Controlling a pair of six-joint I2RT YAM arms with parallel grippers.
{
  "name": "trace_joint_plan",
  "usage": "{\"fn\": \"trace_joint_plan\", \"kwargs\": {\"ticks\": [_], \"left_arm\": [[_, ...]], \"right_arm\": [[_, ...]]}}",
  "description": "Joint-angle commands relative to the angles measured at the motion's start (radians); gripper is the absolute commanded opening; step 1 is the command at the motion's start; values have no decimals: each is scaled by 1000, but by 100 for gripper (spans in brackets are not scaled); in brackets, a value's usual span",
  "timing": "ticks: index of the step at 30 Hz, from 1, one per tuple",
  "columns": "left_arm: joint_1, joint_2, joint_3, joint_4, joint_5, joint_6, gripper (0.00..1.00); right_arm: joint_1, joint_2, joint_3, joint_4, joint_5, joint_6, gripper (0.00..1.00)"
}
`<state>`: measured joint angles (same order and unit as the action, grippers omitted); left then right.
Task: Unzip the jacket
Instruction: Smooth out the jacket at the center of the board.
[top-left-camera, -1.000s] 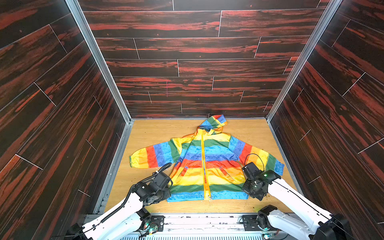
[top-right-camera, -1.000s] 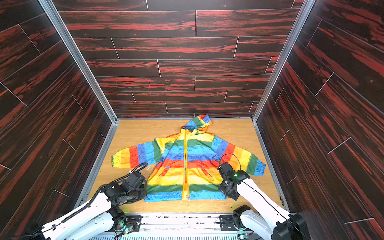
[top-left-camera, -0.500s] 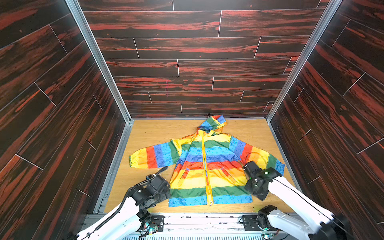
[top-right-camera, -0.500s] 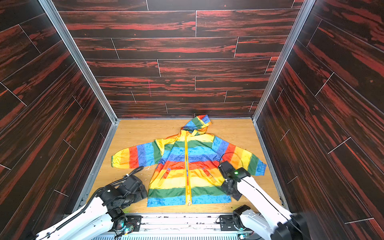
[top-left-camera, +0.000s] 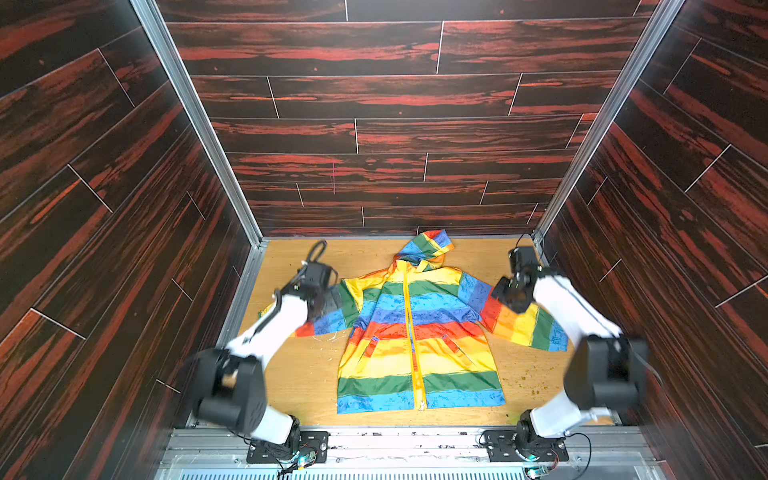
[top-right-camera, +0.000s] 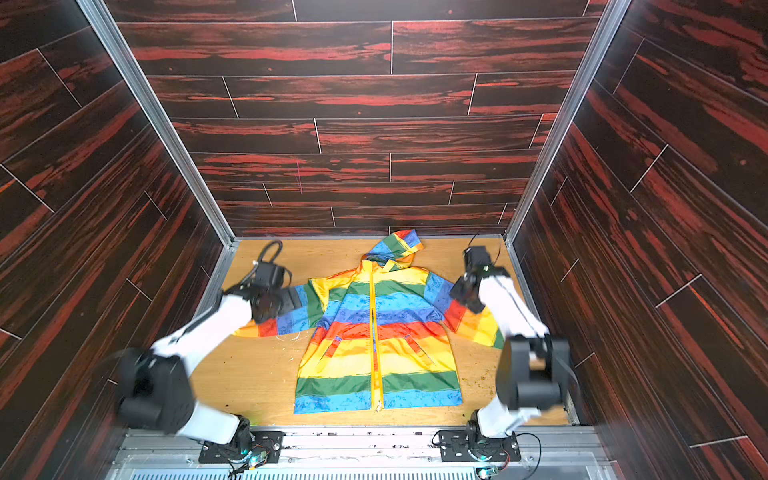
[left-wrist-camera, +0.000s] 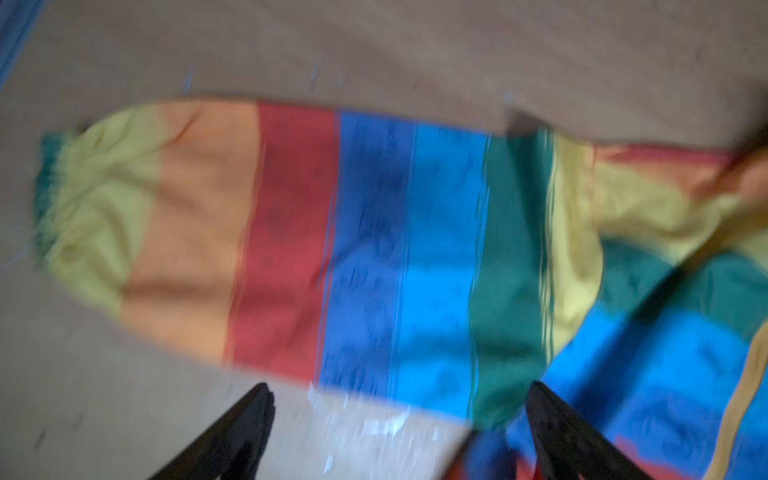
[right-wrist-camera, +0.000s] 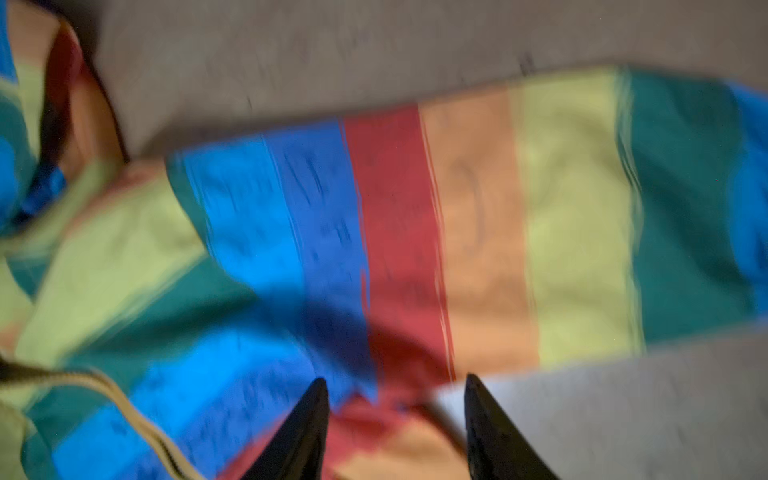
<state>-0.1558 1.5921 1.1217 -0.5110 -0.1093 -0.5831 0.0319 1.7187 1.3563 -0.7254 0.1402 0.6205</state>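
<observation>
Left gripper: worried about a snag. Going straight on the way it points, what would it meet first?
Probably the jacket, at its sleeve: the left gripper, jaws open, points at the blue and red stripes; blur hides the gap.

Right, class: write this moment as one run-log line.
jacket: flat on table, zipper closed | left gripper: open, empty | right gripper: open, empty | unzip: not started

No legible text, seemingly.

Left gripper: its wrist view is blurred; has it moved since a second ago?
Yes. The left gripper went toward the back wall, over a sleeve of the jacket.
</observation>
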Motion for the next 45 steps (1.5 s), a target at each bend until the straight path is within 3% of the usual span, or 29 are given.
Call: {"fn": "trace_joint_plan", "kwargs": {"ticks": [1, 6, 10, 20, 23, 25, 32, 38, 43, 45], "left_arm": [[71, 116, 115, 110, 247, 131, 96], [69, 412, 444, 81, 505, 207, 92], [47, 524, 608, -114, 409, 277, 90], [-2, 608, 607, -129, 391, 265, 76], [-4, 629, 602, -125, 369, 256, 70], [-4, 644, 607, -126, 358, 253, 60], [-5, 686, 623, -138, 336, 249, 48], [-4, 693, 610, -133, 327, 239, 39], [-1, 693, 593, -133, 301, 232, 14], [7, 695, 586, -135, 286, 229, 0]], "right_arm": [[-3, 150, 168, 26, -132, -132, 63], [-3, 373, 430, -92, -184, -162, 65], [12, 469, 539, -229, -37, -181, 65], [45, 599, 636, -303, -52, -180, 66], [48, 623, 651, -311, -37, -170, 65], [50, 643, 664, -321, -30, -171, 63], [50, 696, 680, -330, -8, -165, 59], [49, 736, 692, -329, -10, -159, 46], [47, 733, 673, -308, 2, -149, 14], [43, 729, 669, -301, 5, -142, 0]]}}
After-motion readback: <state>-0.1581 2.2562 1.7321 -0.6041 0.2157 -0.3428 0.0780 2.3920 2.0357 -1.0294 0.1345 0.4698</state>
